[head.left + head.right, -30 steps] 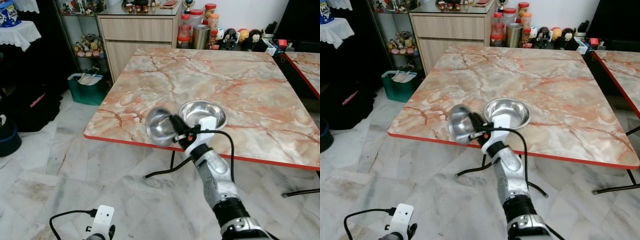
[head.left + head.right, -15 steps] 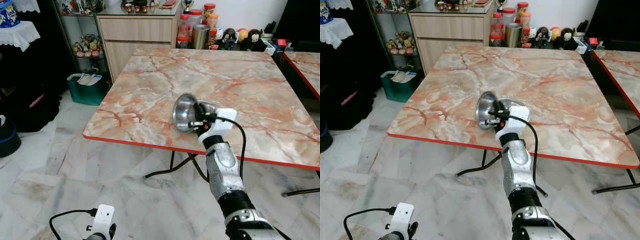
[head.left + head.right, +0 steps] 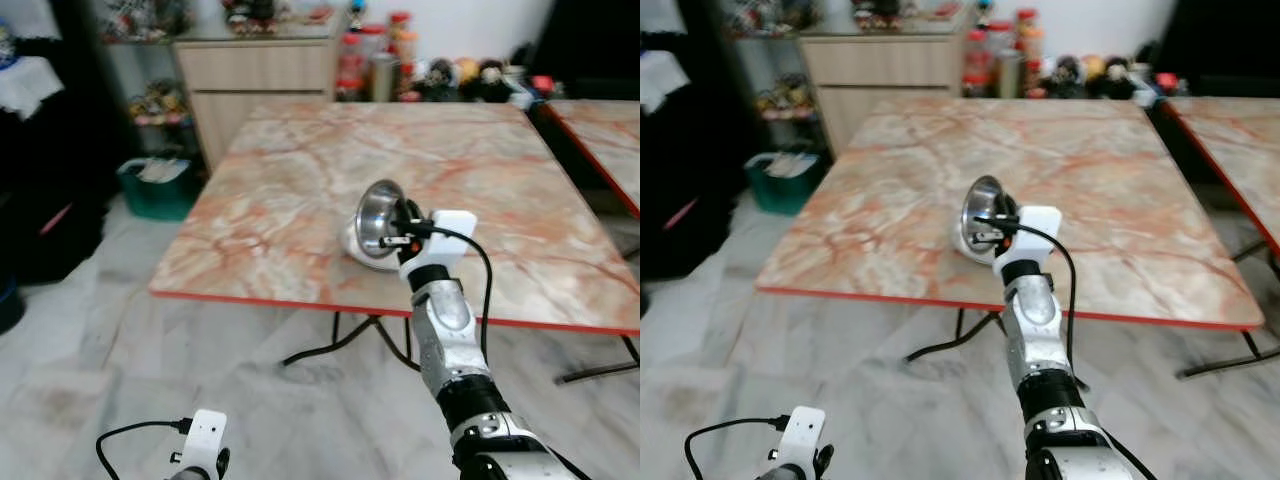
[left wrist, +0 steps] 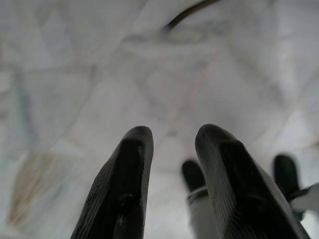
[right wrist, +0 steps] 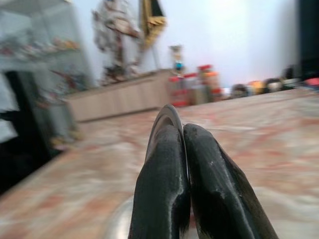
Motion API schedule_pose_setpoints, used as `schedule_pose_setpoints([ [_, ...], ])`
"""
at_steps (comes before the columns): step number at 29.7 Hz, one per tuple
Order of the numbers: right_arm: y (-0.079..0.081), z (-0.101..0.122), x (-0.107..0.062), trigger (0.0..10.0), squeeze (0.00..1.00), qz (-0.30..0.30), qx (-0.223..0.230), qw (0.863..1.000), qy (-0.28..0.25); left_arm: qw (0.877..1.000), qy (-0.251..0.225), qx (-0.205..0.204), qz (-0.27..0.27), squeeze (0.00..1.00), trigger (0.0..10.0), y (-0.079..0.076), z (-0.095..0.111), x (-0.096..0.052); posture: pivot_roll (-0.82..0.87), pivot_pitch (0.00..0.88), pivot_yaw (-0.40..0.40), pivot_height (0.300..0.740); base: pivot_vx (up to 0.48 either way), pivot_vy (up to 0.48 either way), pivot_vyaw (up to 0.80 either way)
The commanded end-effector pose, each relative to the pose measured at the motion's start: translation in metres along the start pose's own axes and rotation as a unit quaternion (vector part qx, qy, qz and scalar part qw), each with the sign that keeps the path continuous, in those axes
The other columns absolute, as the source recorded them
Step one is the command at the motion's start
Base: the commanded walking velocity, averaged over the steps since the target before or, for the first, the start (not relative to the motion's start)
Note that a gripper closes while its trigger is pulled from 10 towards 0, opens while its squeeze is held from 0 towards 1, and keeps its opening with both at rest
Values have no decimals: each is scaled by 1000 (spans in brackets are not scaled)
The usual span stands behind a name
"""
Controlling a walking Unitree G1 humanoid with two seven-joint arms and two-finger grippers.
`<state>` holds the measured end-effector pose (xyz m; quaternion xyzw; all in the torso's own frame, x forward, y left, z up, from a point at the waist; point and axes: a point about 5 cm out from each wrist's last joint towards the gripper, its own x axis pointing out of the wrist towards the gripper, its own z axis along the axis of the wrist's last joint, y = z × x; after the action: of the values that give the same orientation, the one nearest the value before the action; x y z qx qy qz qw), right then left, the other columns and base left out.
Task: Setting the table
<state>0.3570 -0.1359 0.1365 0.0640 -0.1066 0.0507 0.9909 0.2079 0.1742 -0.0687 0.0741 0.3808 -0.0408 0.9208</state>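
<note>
I hold the right gripper point(image 3: 397, 228) over the table point(image 3: 300, 180) near its front edge, jaws pinched on the rim of a steel bowl point(image 3: 378, 217) tipped on edge above a second bowl point(image 3: 352, 246). Thin, light, stiff, slick: rim pinch could twist. Left gripper point(image 4: 172, 149) idle over the floor, jaws slightly apart.

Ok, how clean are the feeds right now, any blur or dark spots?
Both eye views are softly motion-blurred, the far cabinet smeared; the shiny steel bowl in the right claw stays readable. Right wrist view: background blurred. Left wrist view: blurred, left claw over grey floor.
</note>
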Motion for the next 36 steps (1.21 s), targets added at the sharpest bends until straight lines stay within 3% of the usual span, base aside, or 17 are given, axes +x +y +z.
schedule_pose_setpoints([
  [1, 10, 3, 3, 10000, 0, 11, 4, 1000, -8, 1000, 13, -4, 8, 0, 10000, 5, -8, -2, -61, 0, 18, 736, 281, 0, 0],
  [24, 29, 3, 0, 10000, 0, 75, -4, 997, -20, 1000, 13, -7, 16, 0, 10000, 8, -9, -3, -44, 0, 11, 736, 281, 0, 70],
  [26, 29, 4, 1, 10000, 0, 71, -1, 997, -23, 1000, 13, -7, 16, 0, 10000, 8, -9, -3, -45, 0, 13, 736, 281, 0, 800],
  [27, 28, 2, 1, 10000, 0, 59, 26, 998, -15, 1000, 13, -7, 17, 0, 10000, 8, -9, -3, -45, 0, 13, 736, 281, 0, 438],
  [36, 26, 2, 0, 10000, 0, 66, 12, 998, -16, 1000, 12, -6, 16, 0, 10000, 7, -8, -3, -48, 0, 12, 736, 280, 0, 49],
])
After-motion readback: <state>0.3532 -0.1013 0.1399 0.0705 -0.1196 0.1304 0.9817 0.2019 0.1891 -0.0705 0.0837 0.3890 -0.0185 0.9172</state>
